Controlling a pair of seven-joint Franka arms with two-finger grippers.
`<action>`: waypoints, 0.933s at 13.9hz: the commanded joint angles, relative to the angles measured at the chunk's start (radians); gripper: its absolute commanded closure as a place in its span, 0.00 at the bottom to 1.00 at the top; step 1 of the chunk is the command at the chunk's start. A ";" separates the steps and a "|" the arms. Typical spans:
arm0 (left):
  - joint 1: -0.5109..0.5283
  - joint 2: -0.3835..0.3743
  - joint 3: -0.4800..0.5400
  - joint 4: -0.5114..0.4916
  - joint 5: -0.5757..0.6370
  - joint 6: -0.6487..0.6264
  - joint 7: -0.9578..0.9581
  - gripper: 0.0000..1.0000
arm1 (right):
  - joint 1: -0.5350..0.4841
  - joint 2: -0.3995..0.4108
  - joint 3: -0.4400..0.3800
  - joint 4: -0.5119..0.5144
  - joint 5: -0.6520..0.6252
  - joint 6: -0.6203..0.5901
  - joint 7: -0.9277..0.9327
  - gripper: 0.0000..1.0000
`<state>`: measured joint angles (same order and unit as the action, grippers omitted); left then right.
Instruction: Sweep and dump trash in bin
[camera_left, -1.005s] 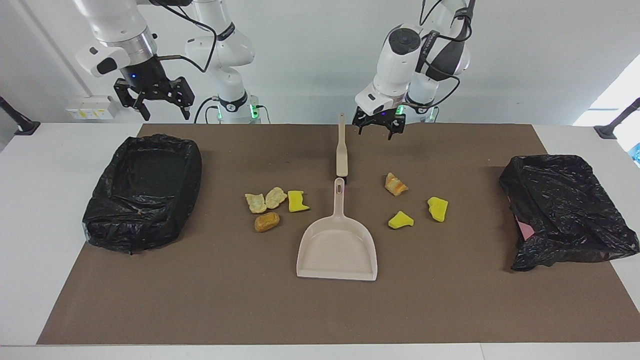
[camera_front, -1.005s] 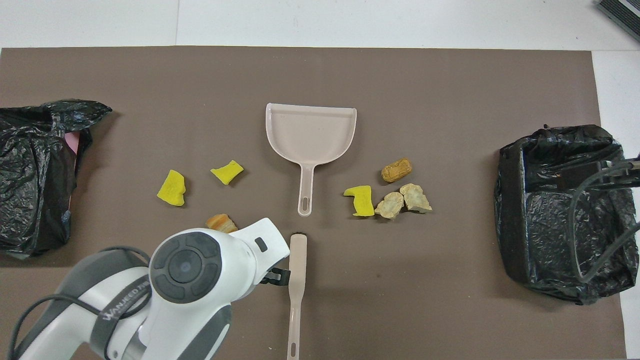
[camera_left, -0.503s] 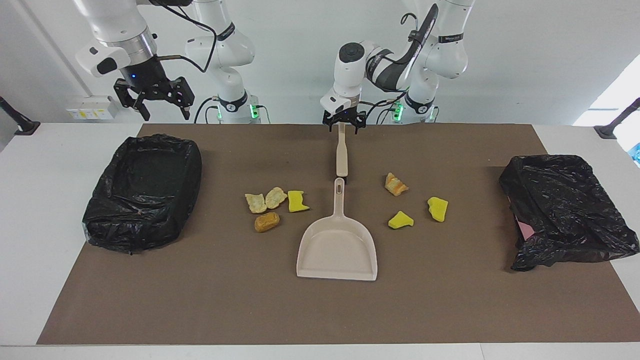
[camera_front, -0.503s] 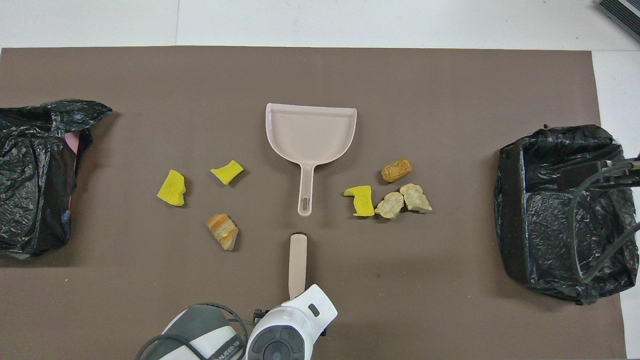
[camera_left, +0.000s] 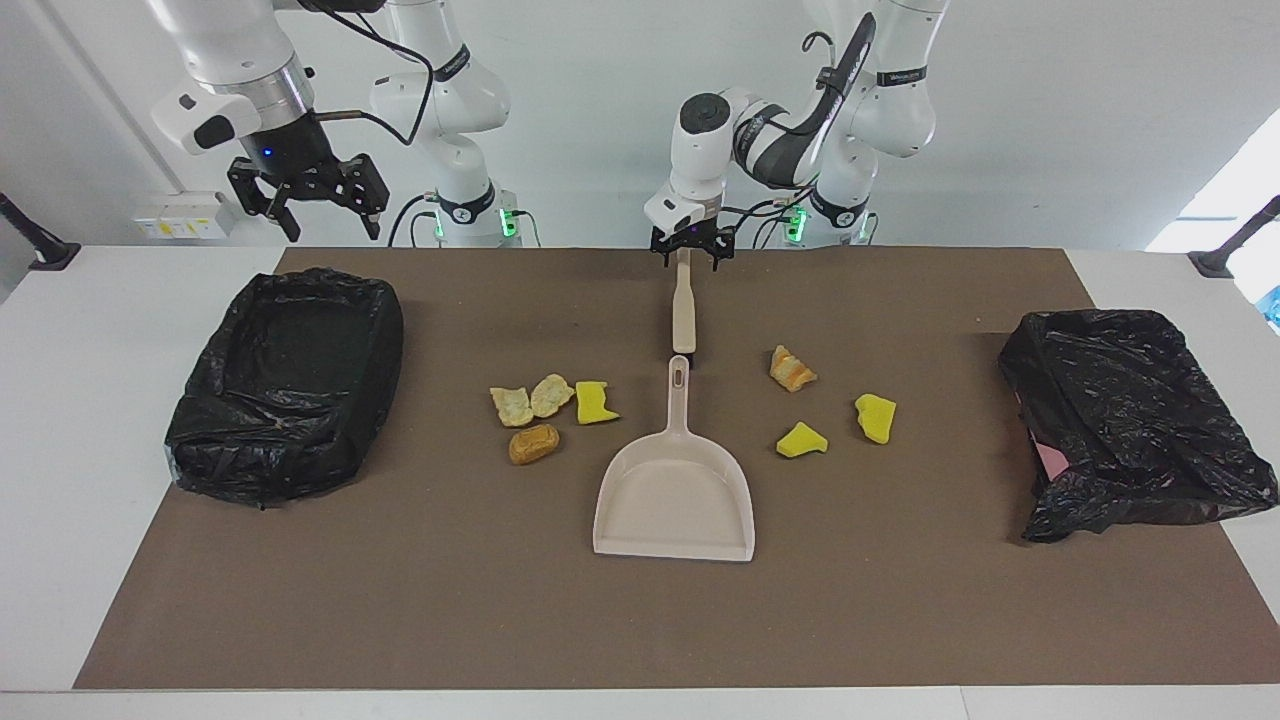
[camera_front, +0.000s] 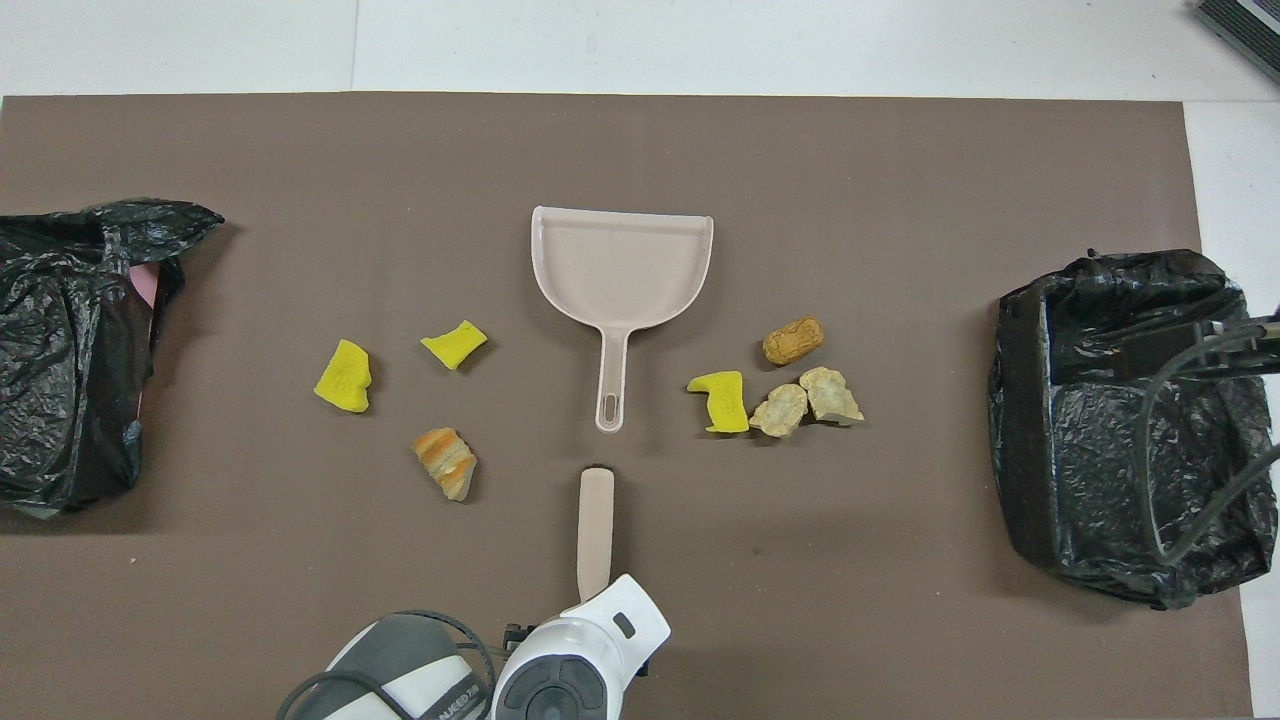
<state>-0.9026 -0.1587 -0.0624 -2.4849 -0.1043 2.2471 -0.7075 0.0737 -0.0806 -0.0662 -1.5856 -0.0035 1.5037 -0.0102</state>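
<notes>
My left gripper (camera_left: 684, 253) is down at the handle end of the brush (camera_left: 683, 312), fingers straddling it; whether they clamp it I cannot tell. The brush lies end to end with the dustpan (camera_left: 675, 492). Trash lies on the brown mat (camera_left: 400, 600) beside the dustpan's handle: four scraps (camera_left: 545, 410) toward my right arm's end, three (camera_left: 820, 405) toward my left arm's. My right gripper (camera_left: 306, 196) waits, fingers apart, over the black-lined bin (camera_left: 285, 385).
</notes>
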 joint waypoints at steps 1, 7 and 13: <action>-0.024 -0.007 0.016 -0.020 -0.006 0.026 -0.013 0.53 | -0.005 -0.024 0.003 -0.033 -0.004 0.030 -0.027 0.00; 0.008 0.011 0.019 0.003 -0.006 0.010 0.000 1.00 | -0.005 -0.024 0.003 -0.033 -0.004 0.029 -0.027 0.00; 0.174 -0.021 0.027 0.132 0.023 -0.187 0.002 1.00 | 0.029 -0.025 0.009 -0.051 -0.001 0.045 -0.005 0.00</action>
<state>-0.7836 -0.1592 -0.0313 -2.4029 -0.0997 2.1314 -0.7070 0.0908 -0.0813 -0.0624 -1.5968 -0.0034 1.5062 -0.0102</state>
